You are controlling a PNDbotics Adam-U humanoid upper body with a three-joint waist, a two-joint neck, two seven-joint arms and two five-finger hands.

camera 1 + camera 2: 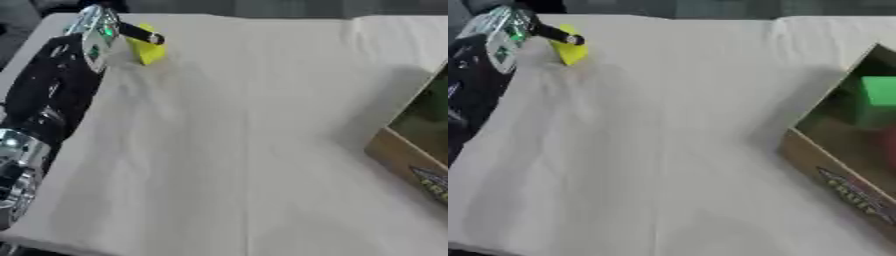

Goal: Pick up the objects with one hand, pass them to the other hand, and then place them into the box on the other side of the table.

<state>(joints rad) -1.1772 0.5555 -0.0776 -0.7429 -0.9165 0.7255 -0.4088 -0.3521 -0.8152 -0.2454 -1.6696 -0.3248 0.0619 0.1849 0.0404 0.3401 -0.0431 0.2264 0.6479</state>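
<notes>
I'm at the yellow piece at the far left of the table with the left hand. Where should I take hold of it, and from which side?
Judging by its pose, grip the yellow piece across its upper half, coming from its left, where the left hand already reaches it. Its lower point sits on the white table, so only the upper part is free. Whether the fingers close on it cannot be seen.

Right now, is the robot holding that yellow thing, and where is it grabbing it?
It cannot be told. The left hand has a black finger at the top of the yellow block, but no closed hold shows.
</notes>
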